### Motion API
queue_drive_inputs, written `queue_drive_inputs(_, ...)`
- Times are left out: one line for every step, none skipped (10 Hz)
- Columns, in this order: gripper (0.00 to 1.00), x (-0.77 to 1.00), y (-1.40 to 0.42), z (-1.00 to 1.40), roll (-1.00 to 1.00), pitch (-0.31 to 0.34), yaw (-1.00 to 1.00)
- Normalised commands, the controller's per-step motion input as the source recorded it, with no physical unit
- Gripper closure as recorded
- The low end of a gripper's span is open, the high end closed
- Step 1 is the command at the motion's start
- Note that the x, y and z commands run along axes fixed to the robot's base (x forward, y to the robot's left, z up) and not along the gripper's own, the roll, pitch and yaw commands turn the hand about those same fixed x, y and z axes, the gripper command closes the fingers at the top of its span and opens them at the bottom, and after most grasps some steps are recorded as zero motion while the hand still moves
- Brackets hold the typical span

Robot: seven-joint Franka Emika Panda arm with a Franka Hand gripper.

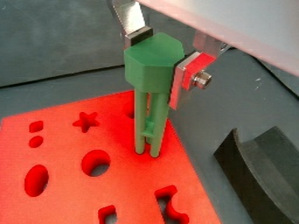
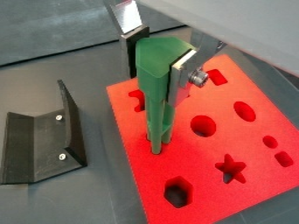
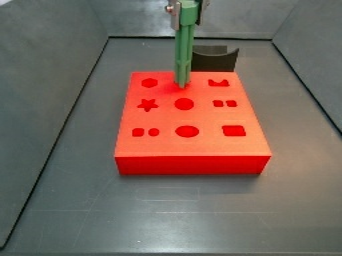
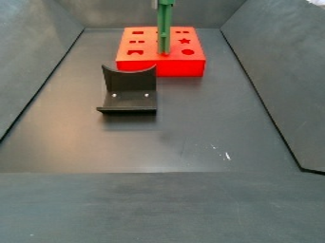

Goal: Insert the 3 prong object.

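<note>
We see the end effector [image 1: 162, 63] above the red block [image 3: 201, 145], closed on the 3 prong object [image 1: 149, 105] at its broad green head, with one silver finger [image 1: 187, 77] pressed flat against the side of that head and the dark pad of the other finger [image 1: 140, 37] touching its top edge. In both wrist views the 3 prong object [image 2: 162, 92] hangs upright, its thin parallel rods pointing down at the red block [image 2: 222, 131], and the rod tips sit right at the block's top face; we cannot tell whether they have entered a hole.

In a side view the green stick [image 3: 183, 50] stands vertical over the block's far part, toward 12 o'clock from the block's centre, just above a round hole. The block's top shows many cut-out shapes, among them a star, circles, an oval and squares.

The fixture [image 4: 128, 92] stands on the dark surface [image 4: 191, 152], just beside the block [image 4: 162, 52] but apart from it; in a wrist view it [image 2: 41, 136] shows as a dark bracket with two screws.
</note>
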Motion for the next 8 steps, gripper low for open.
queue_drive_inputs(1.00, -0.03, 0.00, -0.02, 0.00, 0.000, 0.00)
queue_drive_inputs(1.00, 0.04, 0.00, -0.04, 0.00, 0.006, 0.00)
queue_drive_inputs(1.00, 0.12, -0.12, -0.11, 0.24, 0.154, 0.00)
queue_drive_inputs(1.00, 0.05, -0.11, -0.18, 0.30, 0.163, 0.00)
queue_drive_inputs(1.00, 0.06, -0.07, -0.29, 0.29, 0.150, 0.00)
queue_drive_inputs(1.00, 0.07, -0.06, -0.35, 0.29, 0.151, 0.00)
queue_drive_inputs(1.00, 0.09, -0.03, -0.55, 0.25, 0.090, 0.00)
queue_drive_inputs(1.00, 0.11, 0.00, -0.97, 0.14, -0.030, 0.00)
